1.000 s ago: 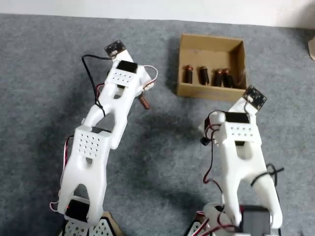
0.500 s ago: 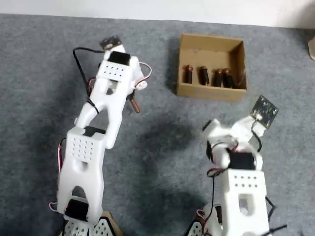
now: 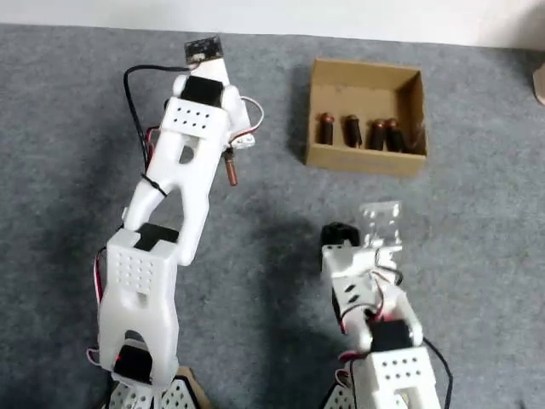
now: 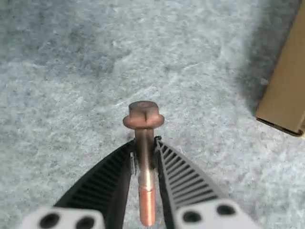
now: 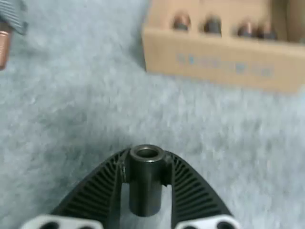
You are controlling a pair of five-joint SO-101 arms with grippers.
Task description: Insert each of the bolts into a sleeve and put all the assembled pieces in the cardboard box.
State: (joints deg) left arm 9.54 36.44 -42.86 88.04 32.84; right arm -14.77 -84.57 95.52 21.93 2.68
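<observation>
High view down on a grey felt-covered table point(image 3: 68, 128). Stretched far out over its left half, the white left arm point(image 3: 183, 162); folded back close to its base on the right, the white right arm point(image 3: 366, 298). At the far side, an open cardboard box point(image 3: 366, 159), with four dark assembled pieces point(image 3: 352, 129) in a row along its near wall. Left gripper point(image 4: 144, 143) pinched narrow on the shank of a copper-coloured flanged hex bolt point(image 4: 144, 119), head out past the fingertips, threaded end back toward the wrist, over the felt beside the box's left wall and apart from it. Right gripper point(image 5: 145, 160) clamped around a black sleeve point(image 5: 145, 181), open bore facing up, well short of the box.
</observation>
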